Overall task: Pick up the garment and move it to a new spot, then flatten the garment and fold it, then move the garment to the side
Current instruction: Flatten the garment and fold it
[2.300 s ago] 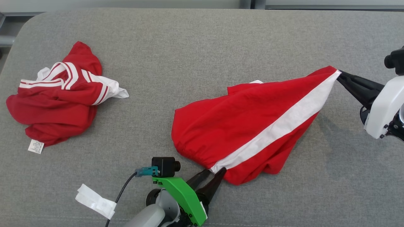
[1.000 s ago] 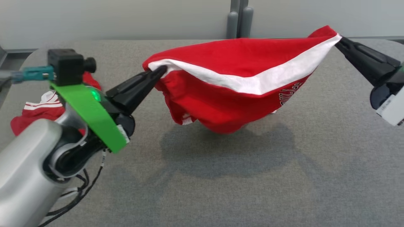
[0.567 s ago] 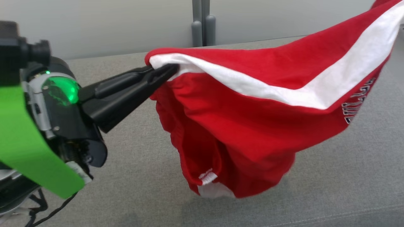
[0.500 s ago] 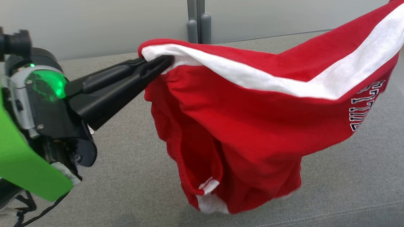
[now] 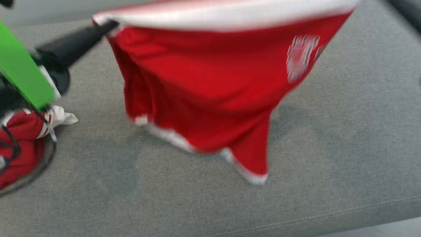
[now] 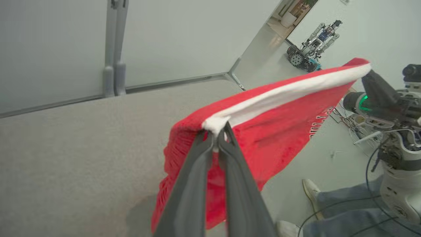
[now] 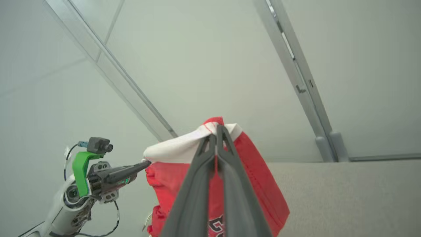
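Observation:
The garment (image 5: 210,85) is red with a white side stripe and lettering. It hangs in the air above the grey cushioned surface (image 5: 329,148), stretched between both grippers, its lowest corner near the surface. My left gripper (image 5: 110,25) is shut on the stripe's left end, also seen up close in the left wrist view (image 6: 217,131). My right gripper (image 7: 217,128) is shut on the stripe's other end in the right wrist view; in the head view just its dark finger (image 5: 408,11) shows at the top right. The head view is blurred.
A second red and white garment (image 5: 23,144) lies crumpled at the left of the surface, under my left arm. A person's shoes (image 6: 310,191) and legs and cables are on the floor beside the surface. Another robot (image 6: 309,42) stands far off.
The garment has gone from lying on the surface to hanging stretched between the two grippers. The head camera has tilted down since half a second ago, and the cloth's top edge is now pulled straighter.

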{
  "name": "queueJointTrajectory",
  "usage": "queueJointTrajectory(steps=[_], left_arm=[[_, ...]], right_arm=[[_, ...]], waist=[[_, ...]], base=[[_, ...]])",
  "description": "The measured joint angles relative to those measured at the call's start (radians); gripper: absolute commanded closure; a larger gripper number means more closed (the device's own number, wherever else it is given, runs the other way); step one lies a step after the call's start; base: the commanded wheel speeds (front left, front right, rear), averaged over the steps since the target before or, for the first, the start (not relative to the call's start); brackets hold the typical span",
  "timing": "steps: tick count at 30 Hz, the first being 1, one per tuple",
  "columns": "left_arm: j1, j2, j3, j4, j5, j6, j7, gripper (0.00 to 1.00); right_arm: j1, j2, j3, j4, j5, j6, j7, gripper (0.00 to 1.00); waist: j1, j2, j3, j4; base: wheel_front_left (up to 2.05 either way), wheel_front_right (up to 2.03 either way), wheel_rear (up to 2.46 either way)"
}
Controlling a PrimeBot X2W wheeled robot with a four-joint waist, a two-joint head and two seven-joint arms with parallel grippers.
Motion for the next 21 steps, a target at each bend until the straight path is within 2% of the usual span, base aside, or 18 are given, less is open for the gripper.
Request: queueJointTrajectory(steps=[2, 4, 6, 8, 9, 11, 13, 15, 19, 21], left_arm=[[-0.092, -0.007, 0.007, 0.074, 0.095, 0.0, -0.012, 1.0], [-0.22, -0.04, 0.029, 0.119, 0.181, -0.002, -0.049, 1.0], [-0.335, -0.097, 0.052, 0.144, 0.27, -0.002, -0.111, 1.0], [-0.42, -0.126, 0.044, 0.134, 0.401, -0.003, -0.163, 1.0], [-0.443, -0.152, 0.069, 0.138, 0.427, -0.003, -0.211, 1.0], [-0.466, -0.153, 0.072, 0.123, 0.498, -0.003, -0.267, 1.0], [-0.442, -0.152, 0.062, 0.131, 0.525, -0.004, -0.303, 1.0], [-0.344, -0.154, 0.013, 0.152, 0.536, -0.012, -0.341, 1.0], [0.009, -0.191, -0.129, 0.292, 0.587, -0.03, -0.463, 1.0], [0.17, -0.221, -0.185, 0.359, 0.603, -0.042, -0.531, 1.0]], right_arm=[[-0.18, 0.052, -0.052, 0.064, -0.048, -0.022, -0.053, 1.0], [-0.355, 0.086, -0.099, 0.126, -0.121, -0.03, -0.111, 1.0], [-0.49, 0.101, -0.112, 0.167, -0.196, -0.03, -0.155, 1.0], [-0.587, 0.114, -0.116, 0.192, -0.269, -0.03, -0.2, 1.0], [-0.621, 0.132, -0.112, 0.198, -0.289, -0.03, -0.223, 1.0], [-0.663, 0.177, -0.092, 0.205, -0.321, -0.03, -0.271, 1.0], [-0.645, 0.202, -0.048, 0.213, -0.354, -0.03, -0.291, 1.0], [-0.555, 0.212, 0.011, 0.221, -0.369, -0.03, -0.292, 1.0], [-0.217, 0.248, 0.119, 0.323, -0.388, -0.03, -0.315, 1.0], [-0.055, 0.258, 0.142, 0.378, -0.395, -0.03, -0.343, 1.0]], waist=[[0.0001, 0.0, 0.028, 0.003], [0.0001, 0.0, 0.056, 0.006], [0.0001, 0.0, 0.085, 0.009], [0.0001, 0.0, 0.113, 0.013], [0.0001, 0.0, 0.127, 0.015], [0.0001, 0.0, 0.156, 0.018], [0.0001, 0.0, 0.184, 0.018], [0.0001, 0.0, 0.213, 0.018], [0.0003, 0.0, 0.268, 0.015], [0.0003, 0.0, 0.288, 0.015]], base=[[0.0, 0.0, 0.0], [0.0, 0.0, 0.0], [0.0, 0.0, 0.0], [0.0, 0.0, 0.0], [0.0, 0.0, 0.0], [0.0, 0.0, 0.0], [0.0, 0.0, 0.0], [0.0, 0.0, 0.0], [0.0, 0.0, 0.0], [0.0, 0.0, 0.0]])
